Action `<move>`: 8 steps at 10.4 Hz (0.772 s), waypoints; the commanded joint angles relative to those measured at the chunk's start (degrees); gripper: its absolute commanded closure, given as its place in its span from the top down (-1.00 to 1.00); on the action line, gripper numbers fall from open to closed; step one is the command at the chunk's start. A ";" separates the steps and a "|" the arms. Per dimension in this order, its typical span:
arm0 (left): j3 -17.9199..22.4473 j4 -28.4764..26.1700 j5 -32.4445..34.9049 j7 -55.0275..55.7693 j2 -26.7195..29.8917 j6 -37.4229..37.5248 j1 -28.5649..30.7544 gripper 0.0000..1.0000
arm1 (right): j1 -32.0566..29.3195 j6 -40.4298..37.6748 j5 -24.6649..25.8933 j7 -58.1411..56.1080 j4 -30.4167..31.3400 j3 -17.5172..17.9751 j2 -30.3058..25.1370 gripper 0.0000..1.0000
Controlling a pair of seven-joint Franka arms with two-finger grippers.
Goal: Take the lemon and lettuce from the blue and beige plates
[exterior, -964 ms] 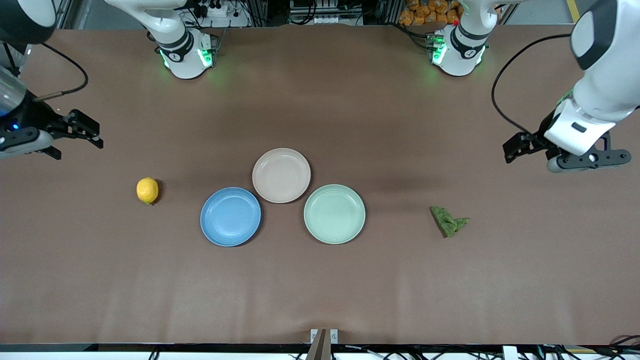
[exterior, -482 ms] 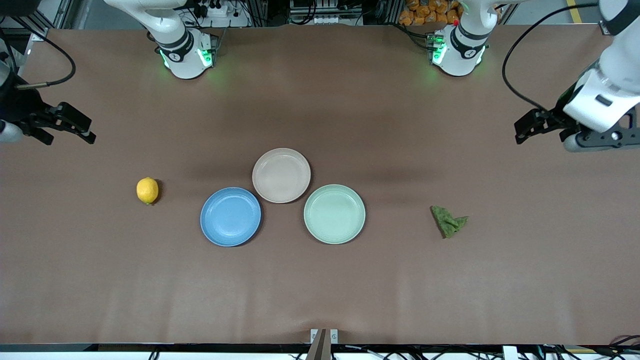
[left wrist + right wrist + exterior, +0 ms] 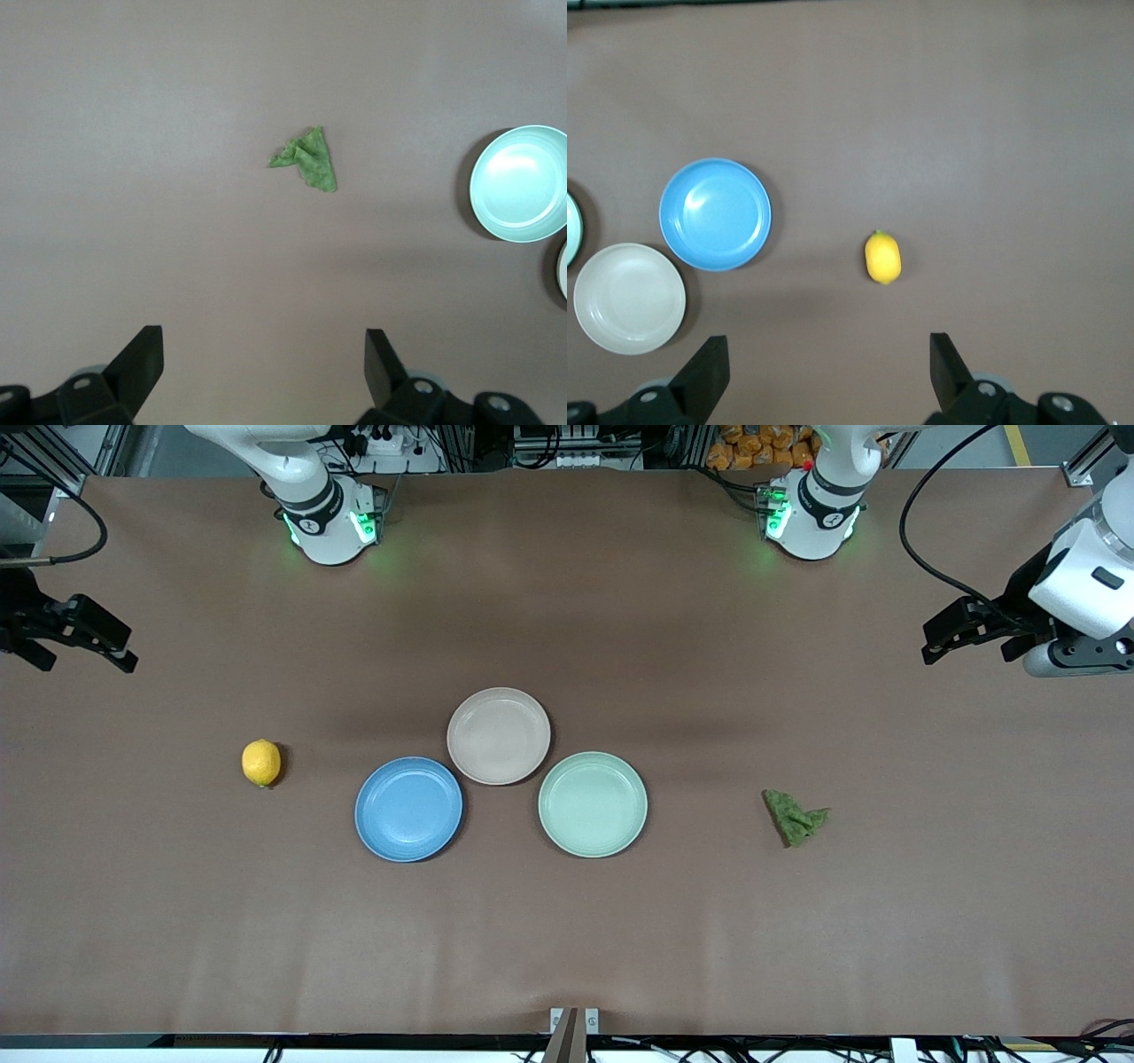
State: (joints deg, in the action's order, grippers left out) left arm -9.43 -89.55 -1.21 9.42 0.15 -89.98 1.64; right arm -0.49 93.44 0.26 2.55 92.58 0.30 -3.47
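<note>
The yellow lemon (image 3: 261, 763) lies on the bare table toward the right arm's end, beside the blue plate (image 3: 408, 809); it also shows in the right wrist view (image 3: 883, 257). The green lettuce (image 3: 795, 817) lies on the table toward the left arm's end, also in the left wrist view (image 3: 307, 159). The blue plate and beige plate (image 3: 499, 735) hold nothing. My right gripper (image 3: 84, 638) is open and empty, raised at the right arm's end (image 3: 829, 372). My left gripper (image 3: 967, 631) is open and empty, raised at the left arm's end (image 3: 264, 367).
A pale green plate (image 3: 593, 804) holding nothing sits beside the beige and blue plates at mid-table, also in the left wrist view (image 3: 518, 182). The blue plate (image 3: 715, 213) and beige plate (image 3: 629, 297) show in the right wrist view. The arm bases stand along the table's back edge.
Both arms have drawn up and outward, away from the lemon and lettuce, toward the table's ends. Lemon, lettuce and plates have not moved.
</note>
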 commanded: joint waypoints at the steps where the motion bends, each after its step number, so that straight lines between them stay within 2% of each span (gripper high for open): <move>1: 0.12 2.10 -0.55 -3.00 -0.67 1.48 0.38 1.00 | 0.58 -3.70 1.06 1.66 -2.66 -0.39 1.72 1.00; 3: 0.20 2.18 -0.46 -6.33 -0.59 1.39 0.38 1.00 | 0.58 -5.46 0.54 1.66 -3.89 -0.74 1.89 1.00; 8: 0.21 3.33 1.39 -5.74 -0.94 -0.62 0.11 1.00 | 1.02 -5.99 0.27 1.75 -4.16 -1.79 1.89 1.00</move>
State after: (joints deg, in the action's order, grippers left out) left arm -8.96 -87.63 -0.77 3.98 -0.06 -90.20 1.68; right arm -0.35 88.49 0.26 3.12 89.90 -0.86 -2.48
